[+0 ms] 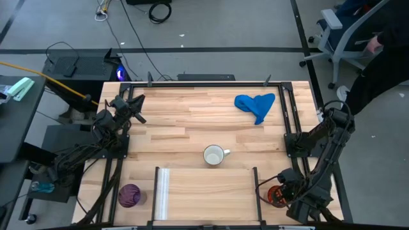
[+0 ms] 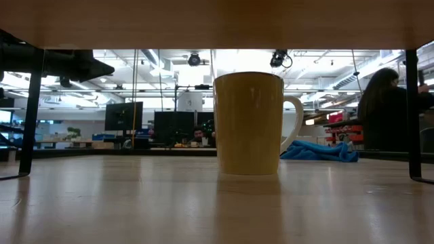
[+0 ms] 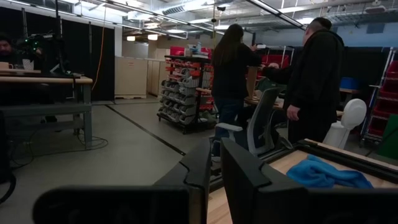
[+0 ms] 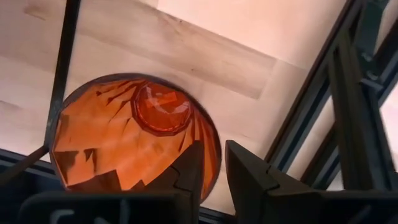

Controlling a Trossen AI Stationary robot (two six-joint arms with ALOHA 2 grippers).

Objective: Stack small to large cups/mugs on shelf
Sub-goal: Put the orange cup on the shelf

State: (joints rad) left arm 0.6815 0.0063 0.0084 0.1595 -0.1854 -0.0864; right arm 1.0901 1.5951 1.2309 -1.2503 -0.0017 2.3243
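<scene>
Cups: you have three, all apart.
Left pincer: it waits at the far left of the surface, fingers nearly closed, holding nothing.
Purple cup: one, near left corner, left of the shelf.
Shelf: one, near edge, with nothing on it.
White mug: one, upright in the middle, just past the shelf.
Blue cloth: one, far right.
Orange cup: one, right of the shelf.
Right pincer: its fingers are part open above the orange cup.

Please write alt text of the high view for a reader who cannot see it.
A white mug with a handle stands mid-table on light wood; a purple patterned cup sits near left, a crumpled blue cloth far right. The right claw is at an orange patterned cup.
</scene>
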